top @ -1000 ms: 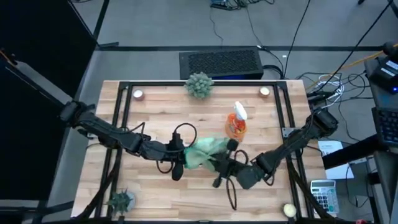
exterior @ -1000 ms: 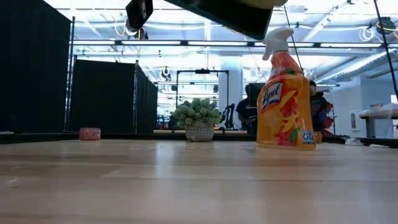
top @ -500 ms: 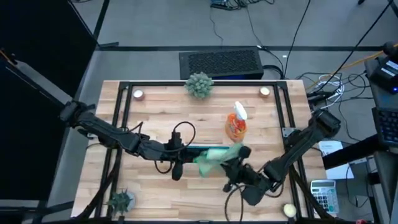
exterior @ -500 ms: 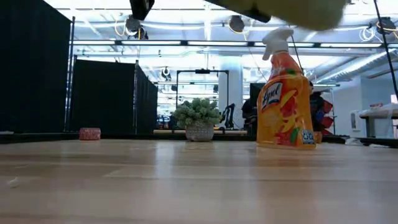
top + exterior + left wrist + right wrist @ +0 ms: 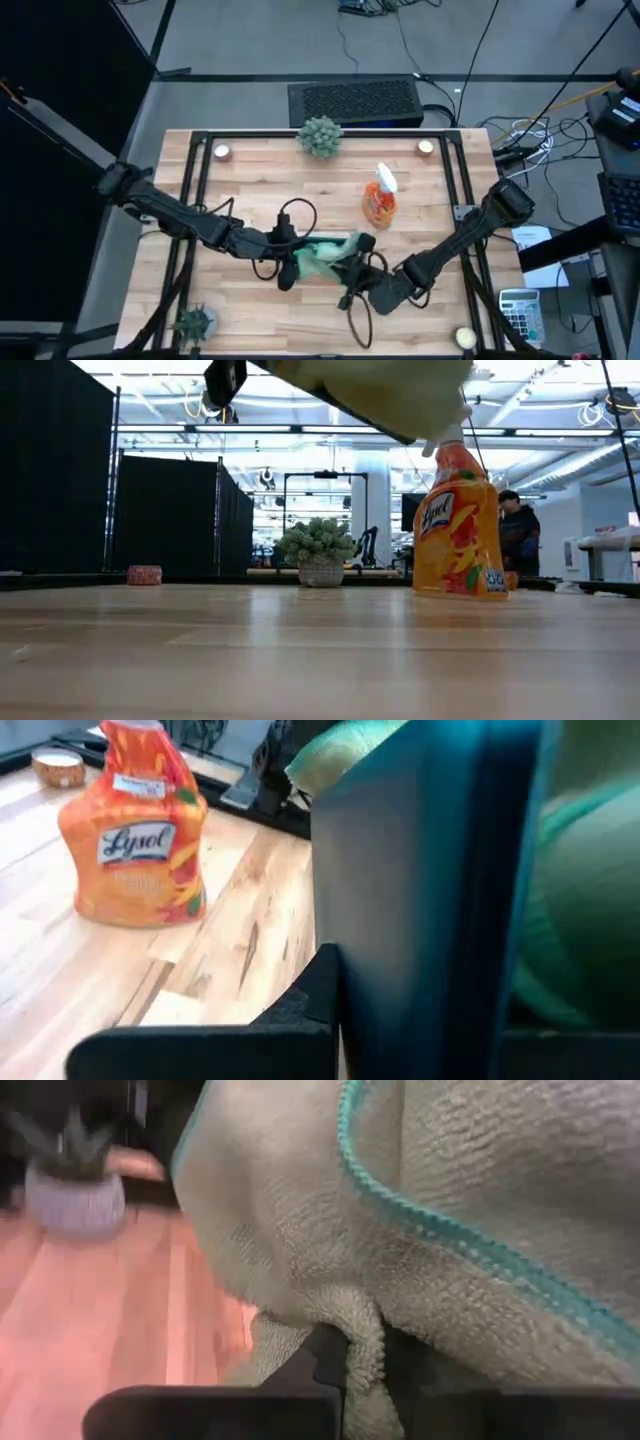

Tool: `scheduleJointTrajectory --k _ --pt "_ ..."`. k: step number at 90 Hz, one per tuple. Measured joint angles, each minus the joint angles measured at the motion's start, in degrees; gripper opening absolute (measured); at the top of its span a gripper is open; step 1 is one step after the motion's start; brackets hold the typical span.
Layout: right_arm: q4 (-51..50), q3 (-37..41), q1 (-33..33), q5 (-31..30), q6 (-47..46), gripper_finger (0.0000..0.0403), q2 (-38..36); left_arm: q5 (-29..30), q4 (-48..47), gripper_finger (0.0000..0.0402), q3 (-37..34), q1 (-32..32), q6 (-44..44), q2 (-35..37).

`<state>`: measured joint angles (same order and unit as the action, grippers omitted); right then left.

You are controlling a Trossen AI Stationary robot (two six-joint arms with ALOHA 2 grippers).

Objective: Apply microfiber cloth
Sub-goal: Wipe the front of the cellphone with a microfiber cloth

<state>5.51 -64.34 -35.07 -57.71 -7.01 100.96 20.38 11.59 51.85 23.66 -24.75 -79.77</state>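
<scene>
Currently: cloth held against tablet above table centre

Largest item: the wooden table (image 5: 250, 170), which fills the middle of the high view and runs as a flat plank surface across the lower half of the low view.

Left arm: it enters from the left edge of the high view and reaches to the centre of the frame. The left gripper (image 5: 287, 250) is clamped on the dark tablet (image 5: 420, 890). In the left wrist view the tablet stands edge-on, its dark slab filling the centre of the frame, held off the table.

Right arm: it enters from the right edge of the high view and bends toward lower centre. The right gripper (image 5: 350, 262) is clenched on the microfiber cloth (image 5: 322, 254). The right wrist view shows a fold of the fuzzy fabric pinched between the dark fingers (image 5: 325, 1365) at bottom centre, with a teal stitched hem crossing the upper right.

Cloth position: just below centre of the high view, between the two grippers, bunched and lying against the tablet. In the low view it hangs at the top centre of the frame, clear of the table.

Orange spray bottle (image 5: 379, 200): upright, right of centre, just above the cloth in the high view.

Round spiky plant ball (image 5: 320, 135): top centre, near the table's far edge.

Small candle (image 5: 221, 152): upper left of the table.
</scene>
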Motion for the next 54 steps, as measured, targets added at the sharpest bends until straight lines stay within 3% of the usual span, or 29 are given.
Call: scheduleJointTrajectory --k 15,36,54 --pt "-13.03 0.08 -4.34 -5.78 -7.8 0.0004 -4.06 -0.21 0.95 0.0009 0.42 0.34 0.03 0.35" --pt "-28.67 0.11 -8.13 -6.79 -22.61 0.0004 -7.23 -0.66 0.13 0.0009 0.42 0.52 0.02 0.35" --pt "-22.87 -4.66 -9.07 -9.67 -14.39 0.0004 -8.94 -1.41 -0.95 0.0009 0.42 0.49 0.02 0.35"
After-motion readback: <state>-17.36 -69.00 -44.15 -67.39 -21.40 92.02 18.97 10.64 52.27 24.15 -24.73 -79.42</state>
